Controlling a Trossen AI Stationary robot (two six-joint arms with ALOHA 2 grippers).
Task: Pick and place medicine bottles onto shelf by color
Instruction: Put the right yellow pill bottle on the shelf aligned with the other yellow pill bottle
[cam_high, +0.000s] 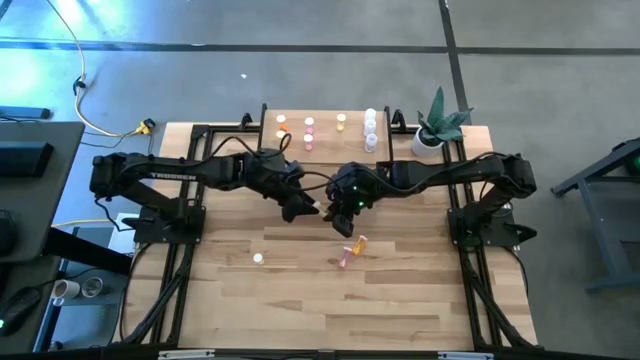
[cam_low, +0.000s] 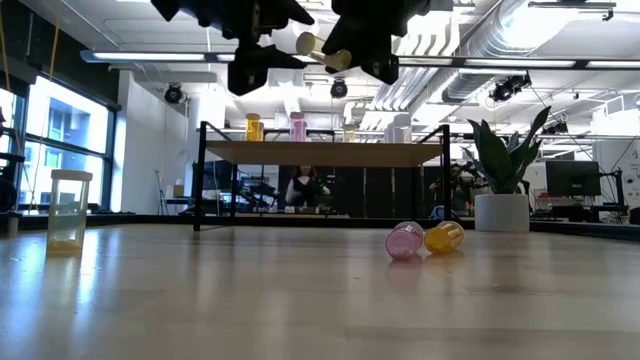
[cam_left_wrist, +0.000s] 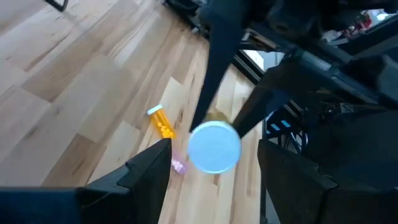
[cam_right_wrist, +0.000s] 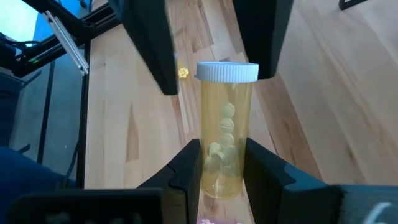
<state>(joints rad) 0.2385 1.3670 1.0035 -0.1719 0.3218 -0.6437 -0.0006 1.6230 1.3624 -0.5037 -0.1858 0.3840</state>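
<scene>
So the yellow bottle (cam_right_wrist: 226, 127) is up in the air right now, pinched low on its body by the right gripper (cam_right_wrist: 222, 165), white cap pointing out toward the other arm. From table height you can see it hanging tilted well above the wood, over the middle of the table and in front of the shelf (cam_low: 320, 153).

The left gripper (cam_left_wrist: 211, 165) is right there facing it, fingers spread wide on either side of the cap end, and from what I can see they aren't touching it. Looks a lot like a mid-air handoff getting set up, right arm to left, though that's my read, not a sure thing.

If so, the next bit needs the left fingers to close squarely on the cap end before the right lets go, otherwise the bottle drops or twists. Then it has to go up onto the shelf next to the yellow one (cam_high: 341, 121) already standing there.

Shelf already has orange, pink, yellow and clear ones lined up. Still on the tabletop: a pink bottle (cam_low: 404, 241) and an orange bottle (cam_low: 443, 236) lying on their sides, touching, plus a clear bottle (cam_low: 69, 209) standing alone well off to the side, so a few more trips to go
</scene>
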